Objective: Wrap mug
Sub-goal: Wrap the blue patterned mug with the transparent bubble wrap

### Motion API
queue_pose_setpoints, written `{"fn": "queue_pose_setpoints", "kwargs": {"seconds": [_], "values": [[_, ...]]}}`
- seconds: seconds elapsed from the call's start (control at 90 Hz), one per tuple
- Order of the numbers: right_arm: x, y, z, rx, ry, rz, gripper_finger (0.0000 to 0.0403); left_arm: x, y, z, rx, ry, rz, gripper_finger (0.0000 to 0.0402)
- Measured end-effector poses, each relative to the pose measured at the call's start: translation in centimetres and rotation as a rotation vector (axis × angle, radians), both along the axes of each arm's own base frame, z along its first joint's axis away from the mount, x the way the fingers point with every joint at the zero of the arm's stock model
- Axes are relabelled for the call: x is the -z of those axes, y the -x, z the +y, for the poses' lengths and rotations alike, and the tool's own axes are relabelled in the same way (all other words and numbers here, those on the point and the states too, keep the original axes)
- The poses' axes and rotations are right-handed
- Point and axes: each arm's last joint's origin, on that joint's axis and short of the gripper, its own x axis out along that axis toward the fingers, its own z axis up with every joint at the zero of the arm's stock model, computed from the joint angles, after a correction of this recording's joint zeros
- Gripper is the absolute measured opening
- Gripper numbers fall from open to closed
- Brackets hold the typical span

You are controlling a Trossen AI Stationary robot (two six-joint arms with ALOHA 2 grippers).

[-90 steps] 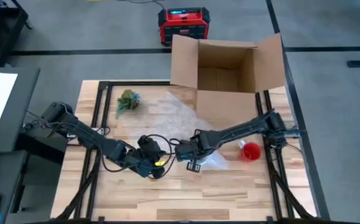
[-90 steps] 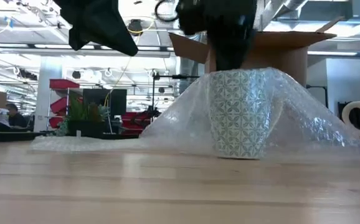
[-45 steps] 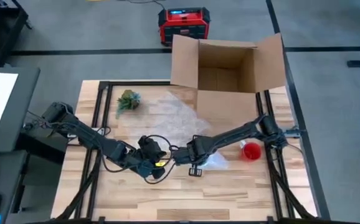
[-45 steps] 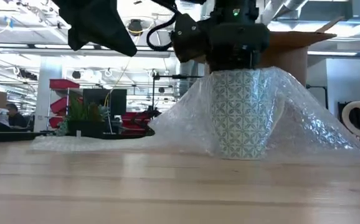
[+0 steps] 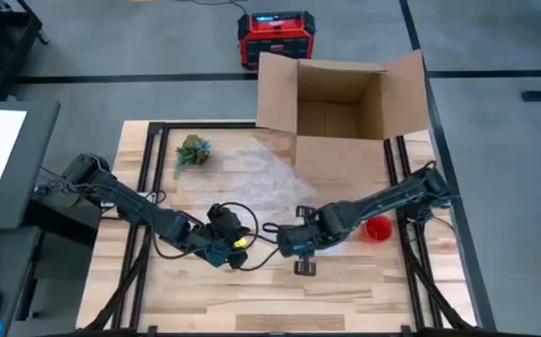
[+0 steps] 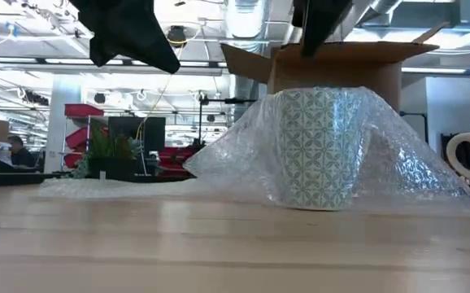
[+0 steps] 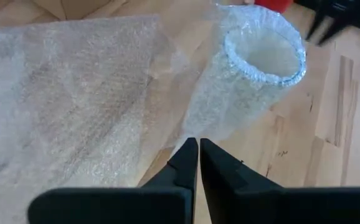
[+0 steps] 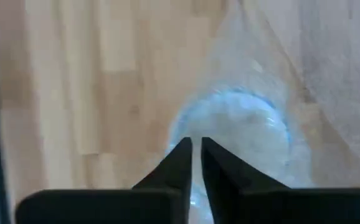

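Right pincer [image 8: 195, 149] above wrapped mug [image 6: 316, 146]

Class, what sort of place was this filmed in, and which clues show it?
Probably an open lab or workshop: ceiling ducts run overhead, a cardboard box stands on the workbench, and red equipment sits on the floor.

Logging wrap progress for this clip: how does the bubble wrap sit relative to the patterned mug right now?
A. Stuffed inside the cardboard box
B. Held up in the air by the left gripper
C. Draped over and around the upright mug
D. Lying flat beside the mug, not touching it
C: in the low view the bubble wrap tents down over the upright patterned mug to the table.
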Motion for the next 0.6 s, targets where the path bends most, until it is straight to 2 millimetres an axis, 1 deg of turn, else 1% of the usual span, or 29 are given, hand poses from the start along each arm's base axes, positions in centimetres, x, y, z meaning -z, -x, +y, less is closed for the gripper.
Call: {"fn": "queue_pose_setpoints", "kwargs": {"seconds": [0.067,0.167,0.267,0.4,0.467,0.511,0.556,0.6], "values": [[0.5,-0.2,0.5,-0.006,0.014,-0.006,0.0073,0.0,0.0,0.0,-0.002,0.002,0.000,0.0000],[1.5,-0.5,0.4,0.004,0.060,0.017,0.0111,0.0,0.0,0.0,-0.001,0.003,0.000,0.0000],[3.3,-1.0,0.5,0.005,0.077,0.067,0.0149,0.0,0.0,0.0,-0.004,0.005,-0.001,0.0000],[6.4,-1.8,0.3,0.016,0.103,0.149,0.0189,0.0,0.0,0.0,-0.004,0.005,0.000,0.0000],[7.9,-2.1,0.3,0.018,0.121,0.184,0.0196,0.0,0.0,0.0,-0.003,0.005,0.002,0.0000],[8.6,-2.2,0.3,0.015,0.132,0.204,0.0192,0.0,0.0,0.0,-0.003,0.005,0.002,0.0000],[9.3,-2.2,0.3,0.009,0.141,0.227,0.0180,0.0,0.0,0.0,-0.002,0.005,0.002,0.0000],[9.7,-2.3,0.4,0.006,0.144,0.237,0.0159,0.0,0.0,0.0,-0.002,0.005,0.002,0.0000]]}}
